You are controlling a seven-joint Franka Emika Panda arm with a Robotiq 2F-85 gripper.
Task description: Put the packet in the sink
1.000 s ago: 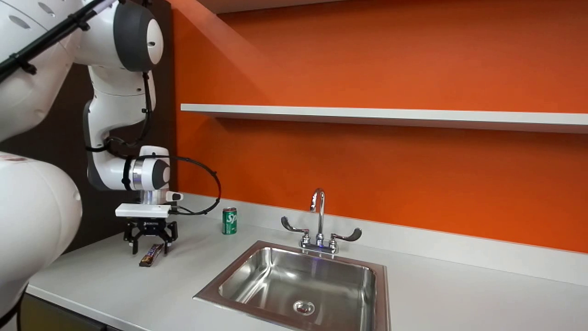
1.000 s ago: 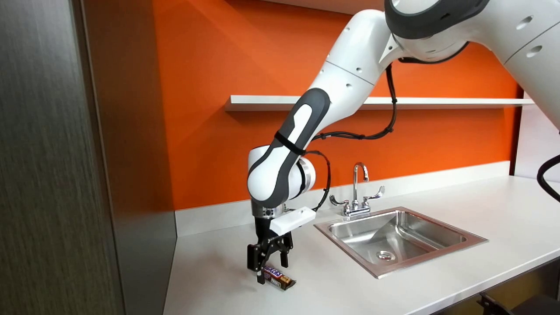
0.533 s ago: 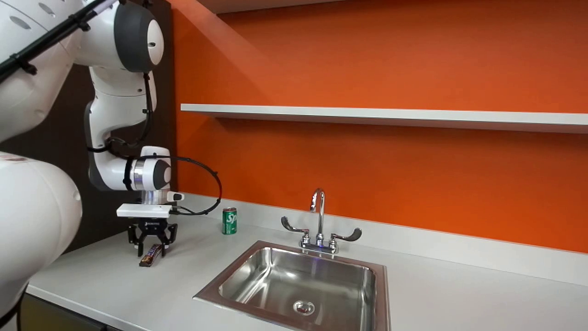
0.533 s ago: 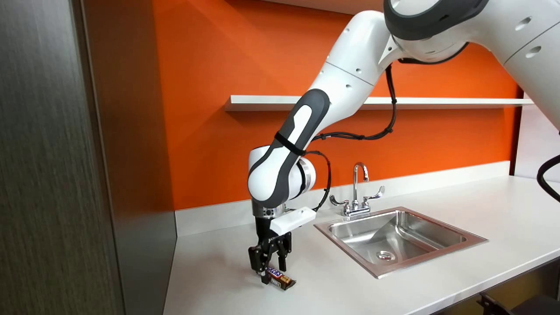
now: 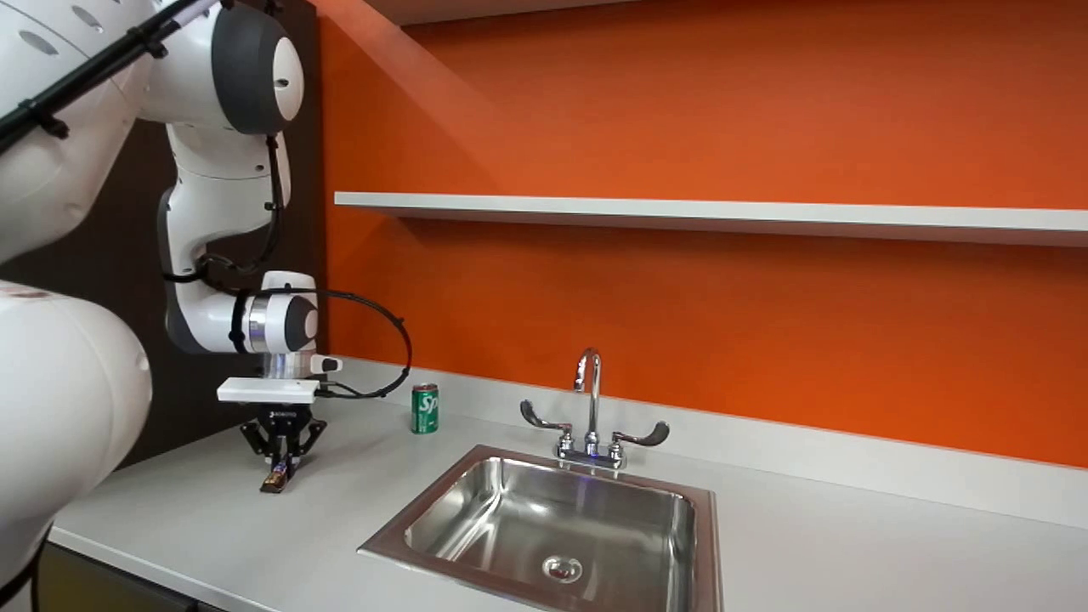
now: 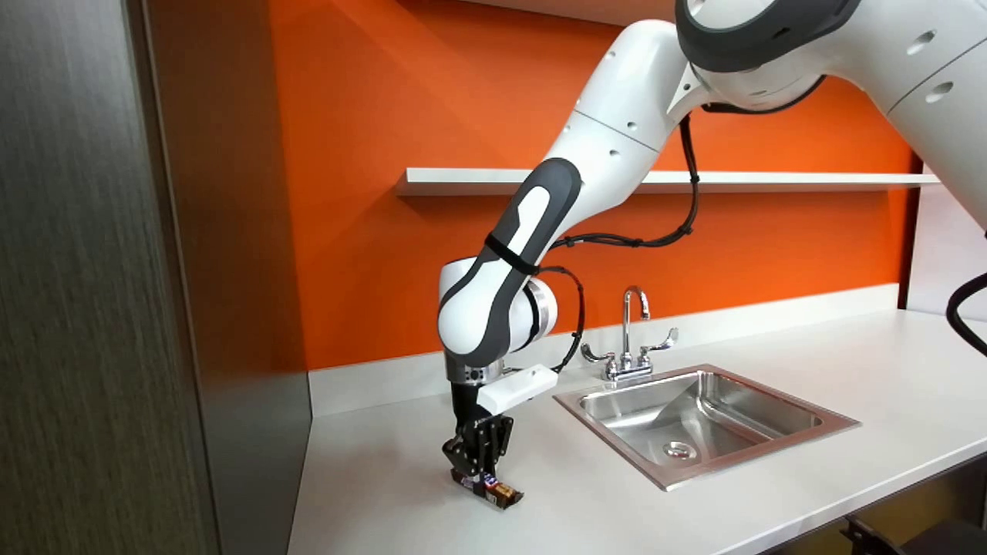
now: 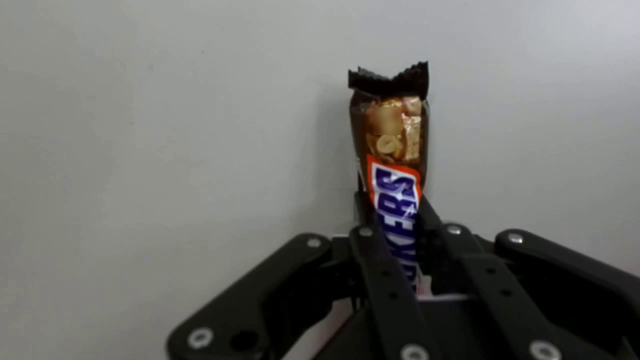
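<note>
The packet [image 7: 390,135], a dark brown candy bar wrapper with a blue and white label, sits lengthwise between my fingers in the wrist view. My gripper [image 7: 395,206] is shut on it around its labelled middle, with the crimped end sticking out beyond the fingertips. In both exterior views the packet [image 5: 274,481] is down at counter level under the gripper [image 6: 483,479]; whether it touches the counter I cannot tell. The steel sink [image 5: 705,552] is to the right of the gripper in both exterior views, its basin holding nothing visible.
A green can [image 5: 425,410] stands on the counter behind the gripper, toward the back wall. The chrome faucet [image 6: 627,331] with two handles rises behind the sink. A white shelf [image 5: 714,212] runs along the orange wall. A dark cabinet panel [image 6: 224,308] stands beside the counter.
The fingers were wide apart around the packet and have come together on it. The packet has turned slightly between them. The arm has barely shifted.
</note>
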